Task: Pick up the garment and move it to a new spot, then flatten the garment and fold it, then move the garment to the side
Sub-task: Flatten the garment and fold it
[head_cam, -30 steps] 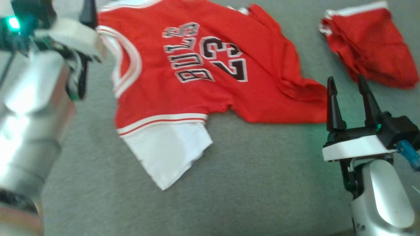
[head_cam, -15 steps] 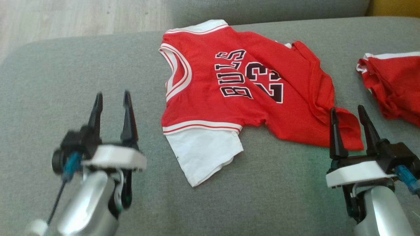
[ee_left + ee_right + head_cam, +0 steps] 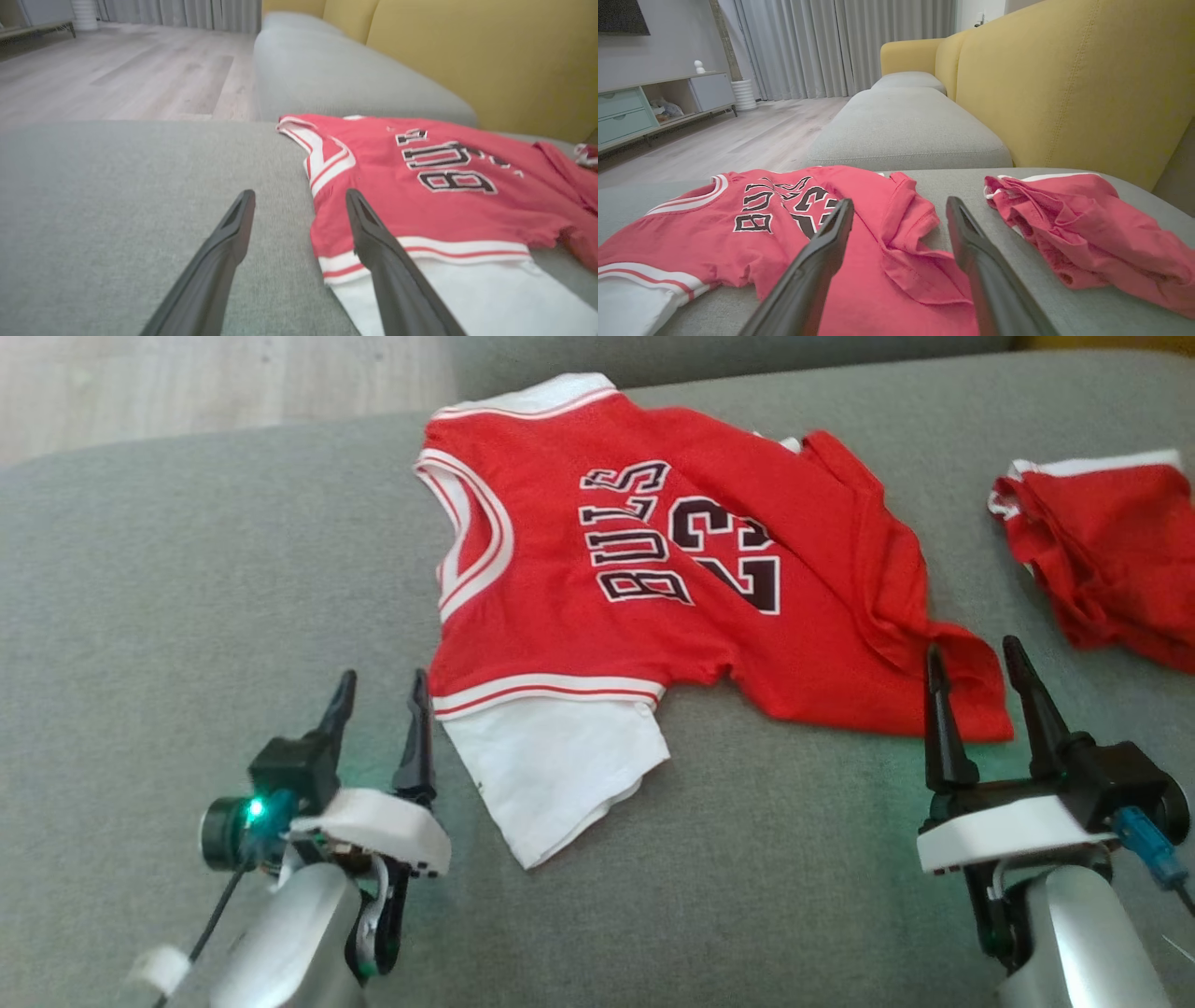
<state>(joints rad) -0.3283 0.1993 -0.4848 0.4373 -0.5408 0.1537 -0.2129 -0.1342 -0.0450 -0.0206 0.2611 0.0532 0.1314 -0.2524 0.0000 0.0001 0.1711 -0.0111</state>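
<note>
Dark left claw (image 3: 383, 679) agape beside jersey (image 3: 560, 635)

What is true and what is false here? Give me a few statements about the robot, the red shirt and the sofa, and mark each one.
1. The jersey lies spread on the grey sofa seat. True.
2. The left gripper is clamped on the jersey. False: it is open and holds nothing.
3. The right gripper is open. True.
4. The jersey bears the number 32. False: it reads 23.
5. A second red garment lies to the right of the jersey, apart from it. True.
6. The sofa back is blue. False: it is yellow.
</note>
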